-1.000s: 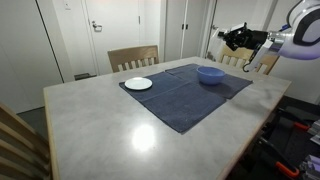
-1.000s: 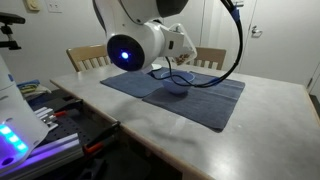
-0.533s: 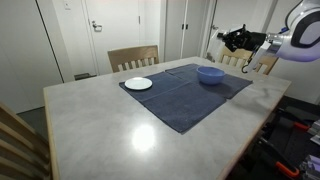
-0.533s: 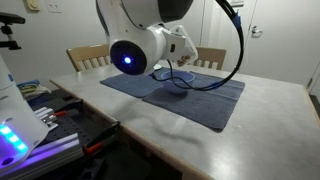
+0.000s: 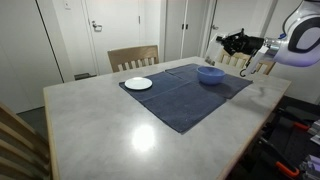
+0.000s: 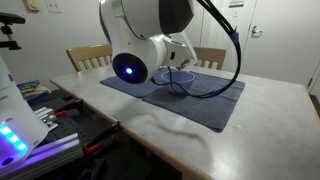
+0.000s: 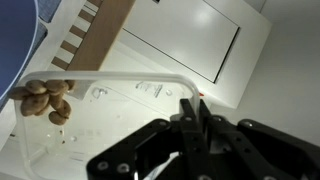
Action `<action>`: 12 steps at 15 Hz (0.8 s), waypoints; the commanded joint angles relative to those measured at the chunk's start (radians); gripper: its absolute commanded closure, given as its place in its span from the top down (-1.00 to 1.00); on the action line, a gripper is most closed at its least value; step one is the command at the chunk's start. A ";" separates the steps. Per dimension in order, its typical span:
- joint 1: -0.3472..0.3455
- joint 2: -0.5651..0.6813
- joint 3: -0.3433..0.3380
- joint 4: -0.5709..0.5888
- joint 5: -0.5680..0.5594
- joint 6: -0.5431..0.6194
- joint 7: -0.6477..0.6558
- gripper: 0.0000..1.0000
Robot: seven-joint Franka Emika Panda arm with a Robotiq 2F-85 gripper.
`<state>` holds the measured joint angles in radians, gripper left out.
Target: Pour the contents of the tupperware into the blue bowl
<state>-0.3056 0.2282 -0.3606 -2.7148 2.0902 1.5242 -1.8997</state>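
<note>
- Blue bowl point(image 7: 12, 40): wrist view, cut off at the 10 o'clock corner.
- Tupperware point(image 7: 120, 110): cropped at 8 o'clock.
- Gripper point(image 5: 224, 41): in an exterior view, jaws too small to tell.

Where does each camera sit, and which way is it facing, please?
Exterior view: off a corner of the table, facing the doors; shows the arm, gripper near the blue bowl.
Exterior view: close beside the arm, facing the chairs.
Wrist view: looks past the gripper onto the tupperware and contents.
Shared: both exterior views show the dark cloth.
</note>
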 commanded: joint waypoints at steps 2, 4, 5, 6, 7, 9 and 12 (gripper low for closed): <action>0.010 0.041 0.002 0.029 0.027 0.010 -0.033 -0.96; 0.011 0.045 0.002 0.031 0.025 0.009 -0.034 -0.96; 0.012 0.045 0.002 0.032 0.025 0.007 -0.034 -0.96; 0.013 0.045 0.003 0.034 0.024 0.007 -0.035 -0.96; 0.015 0.045 0.004 0.035 0.024 0.008 -0.036 -0.96; 0.018 0.044 0.005 0.037 0.023 0.009 -0.038 -0.96; 0.022 0.045 0.006 0.037 0.029 0.003 -0.052 -0.96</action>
<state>-0.2932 0.2507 -0.3604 -2.6945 2.0927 1.5287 -1.9107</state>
